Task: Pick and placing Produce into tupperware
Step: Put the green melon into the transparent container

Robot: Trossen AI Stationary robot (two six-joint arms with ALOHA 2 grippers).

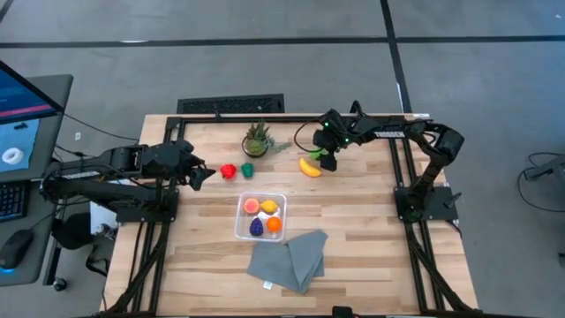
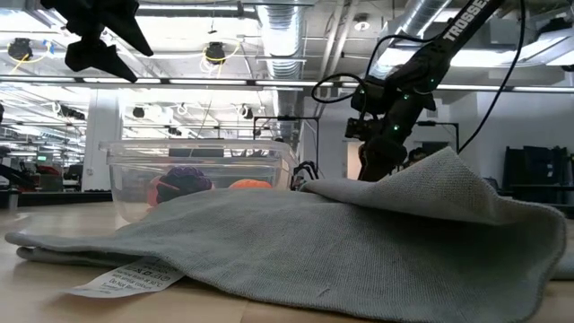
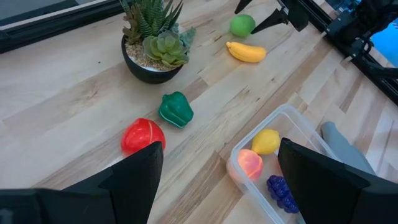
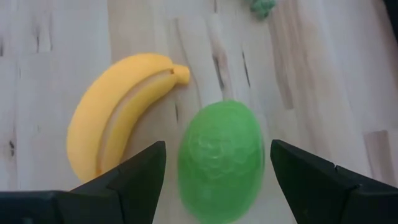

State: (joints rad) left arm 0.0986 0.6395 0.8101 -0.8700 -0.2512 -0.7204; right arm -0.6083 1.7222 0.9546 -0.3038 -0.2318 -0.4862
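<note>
My right gripper (image 4: 217,148) is open and low over the table's far right part. Its fingers stand on either side of the lime green fruit (image 4: 221,163), with a gap showing on each side. The yellow banana (image 1: 309,167) lies on the table right beside it. My left gripper (image 1: 201,174) is open and held well above the table (image 2: 97,36), next to the red fruit (image 3: 140,134) and the dark green one (image 3: 176,109). The clear tupperware (image 1: 242,231) holds peach-pink (image 1: 252,206), yellow (image 1: 269,208), purple (image 1: 257,227) and orange (image 1: 274,224) pieces.
A spiky potted plant (image 1: 257,140) stands at the far middle, between the two grippers. A folded grey cloth (image 1: 287,258) lies just near of the tupperware and fills the low view's foreground. A desk with a monitor (image 1: 22,106) sits beyond the table's left edge.
</note>
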